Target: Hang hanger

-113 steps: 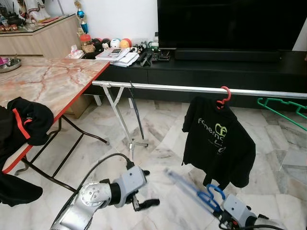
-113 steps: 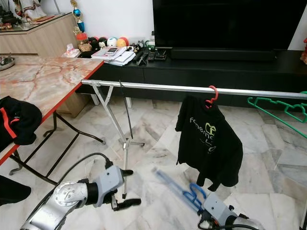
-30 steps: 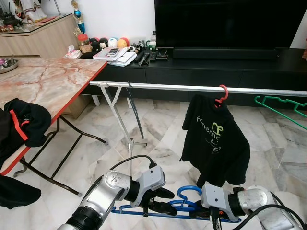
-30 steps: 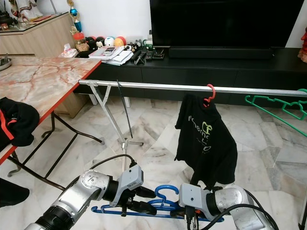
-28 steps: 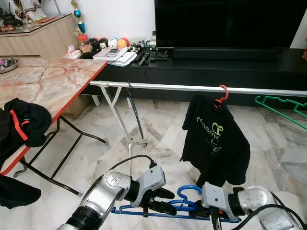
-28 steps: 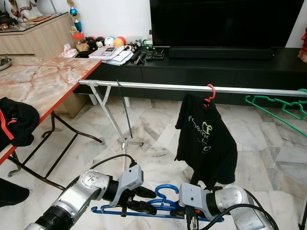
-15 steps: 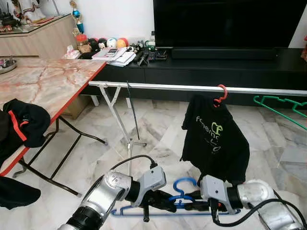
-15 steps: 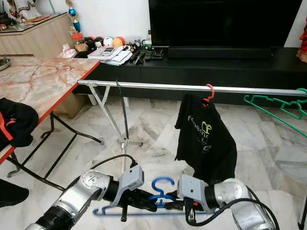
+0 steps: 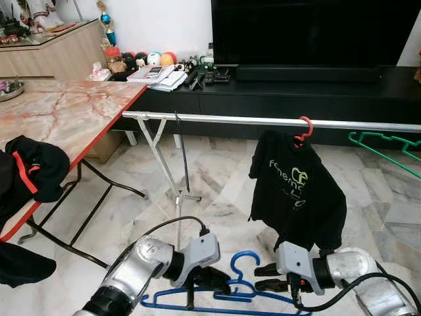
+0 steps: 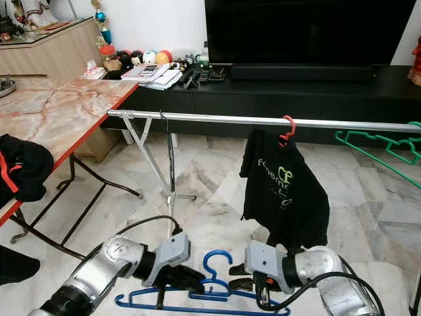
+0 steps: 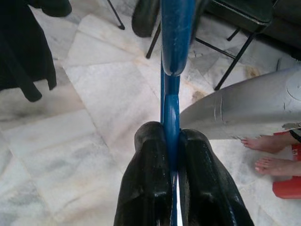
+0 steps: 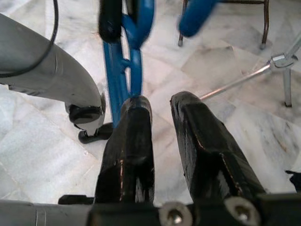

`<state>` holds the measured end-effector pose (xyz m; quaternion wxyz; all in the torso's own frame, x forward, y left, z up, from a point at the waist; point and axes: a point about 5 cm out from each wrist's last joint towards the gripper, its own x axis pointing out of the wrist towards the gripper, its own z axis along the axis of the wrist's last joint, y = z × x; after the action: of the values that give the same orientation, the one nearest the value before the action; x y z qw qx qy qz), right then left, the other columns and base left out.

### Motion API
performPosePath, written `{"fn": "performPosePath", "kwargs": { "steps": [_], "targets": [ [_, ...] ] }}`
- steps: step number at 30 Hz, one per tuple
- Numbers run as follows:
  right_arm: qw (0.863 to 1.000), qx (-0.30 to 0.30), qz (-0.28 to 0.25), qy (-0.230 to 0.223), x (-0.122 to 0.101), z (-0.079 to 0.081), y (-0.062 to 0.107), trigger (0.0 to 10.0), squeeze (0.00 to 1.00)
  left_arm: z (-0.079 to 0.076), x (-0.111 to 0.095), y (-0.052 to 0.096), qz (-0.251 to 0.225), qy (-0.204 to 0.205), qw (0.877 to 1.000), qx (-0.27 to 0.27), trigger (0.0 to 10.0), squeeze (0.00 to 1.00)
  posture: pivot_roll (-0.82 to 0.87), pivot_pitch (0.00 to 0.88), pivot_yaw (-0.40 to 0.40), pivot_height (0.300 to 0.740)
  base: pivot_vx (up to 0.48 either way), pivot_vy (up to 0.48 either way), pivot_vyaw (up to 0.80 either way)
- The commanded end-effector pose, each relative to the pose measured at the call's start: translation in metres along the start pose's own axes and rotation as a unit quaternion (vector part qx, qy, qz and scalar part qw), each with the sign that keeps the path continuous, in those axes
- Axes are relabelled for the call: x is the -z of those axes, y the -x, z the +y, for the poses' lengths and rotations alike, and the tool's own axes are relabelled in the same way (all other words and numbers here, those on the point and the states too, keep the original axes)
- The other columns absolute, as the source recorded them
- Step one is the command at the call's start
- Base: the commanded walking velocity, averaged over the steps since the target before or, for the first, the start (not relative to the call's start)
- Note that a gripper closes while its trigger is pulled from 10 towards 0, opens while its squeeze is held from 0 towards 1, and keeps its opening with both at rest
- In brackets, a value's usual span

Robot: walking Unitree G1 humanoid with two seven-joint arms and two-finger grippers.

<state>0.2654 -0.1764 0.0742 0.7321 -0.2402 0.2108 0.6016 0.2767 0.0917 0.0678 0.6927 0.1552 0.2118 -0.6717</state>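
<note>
The left gripper (image 9: 217, 282) stays clamped on the blue hanger (image 9: 223, 297), which hangs roughly level, well below the silver rail (image 9: 263, 121). The right gripper (image 9: 266, 277) has let go since half a second ago; its fingers (image 12: 127, 141) are parted just beside the hanger.
</note>
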Motion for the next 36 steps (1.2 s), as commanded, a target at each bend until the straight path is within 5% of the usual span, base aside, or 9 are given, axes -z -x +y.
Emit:
{"fn": "performPosePath", "kwargs": {
  "steps": [1, 8, 9, 16, 17, 19, 24, 30, 36],
  "targets": [
    [1.000, 0.006, 0.003, 0.004, 0.001, -0.001, 0.000, 10.0, 1.00, -0.002, 0.005, 0.002, 0.008, 0.004, 1.000, 0.002, 0.0, 0.00, 0.01, 0.043, 0.086, 0.740, 0.000, 0.000, 0.00],
    [0.993, 0.106, 0.048, 0.009, 0.011, -0.022, 0.005, 10.0, 0.93, 0.003, 0.012, 0.005, 0.017, 0.004, 0.999, -0.037, 0.0, 0.00, 0.01, 0.044, 0.089, 0.740, 0.000, 0.000, 0.00],
    [0.989, 0.136, 0.063, 0.009, 0.015, -0.027, 0.007, 10.0, 0.00, 0.005, 0.014, 0.005, 0.020, 0.001, 0.998, -0.052, 0.0, 0.00, 0.01, 0.046, 0.090, 0.740, 0.000, 0.000, 0.00],
    [0.942, 0.305, 0.100, -0.099, 0.046, -0.043, 0.016, 10.0, 0.00, 0.030, 0.038, 0.010, 0.065, 0.000, 0.962, -0.265, 0.0, 0.00, 0.01, 0.051, 0.088, 0.740, 0.000, 0.000, 0.00],
    [0.936, 0.317, 0.101, -0.113, 0.050, -0.042, 0.015, 10.0, 0.00, 0.031, 0.041, 0.012, 0.068, 0.009, 0.955, -0.288, 1.6, 0.00, 0.01, 0.051, 0.088, 0.740, 0.000, 0.000, 0.00],
    [0.919, 0.344, 0.101, -0.166, 0.065, -0.033, 0.007, 10.0, 0.00, 0.031, 0.056, 0.018, 0.077, 0.048, 0.937, -0.337, 10.0, 0.00, 0.01, 0.054, 0.087, 0.740, 0.000, 0.000, 0.00],
    [0.887, 0.368, 0.115, -0.255, 0.093, -0.003, -0.017, 10.0, 0.00, 0.020, 0.082, 0.025, 0.078, 0.107, 0.906, -0.402, 10.0, 0.00, 0.02, 0.050, 0.085, 0.740, 0.000, 0.000, 0.00],
    [0.852, 0.353, 0.137, -0.361, 0.117, 0.048, -0.050, 10.0, 0.00, 0.000, 0.121, 0.034, 0.044, 0.257, 0.833, -0.487, 10.0, 0.00, 0.03, 0.048, 0.067, 0.740, 0.000, 0.000, 0.00],
    [0.756, 0.401, 0.182, -0.485, 0.149, 0.100, -0.050, 10.0, 0.00, -0.041, 0.171, 0.053, 0.079, 0.352, 0.747, -0.559, 10.0, 0.00, 0.06, 0.044, 0.046, 0.740, 0.000, 0.000, 0.00]
  ]
}}
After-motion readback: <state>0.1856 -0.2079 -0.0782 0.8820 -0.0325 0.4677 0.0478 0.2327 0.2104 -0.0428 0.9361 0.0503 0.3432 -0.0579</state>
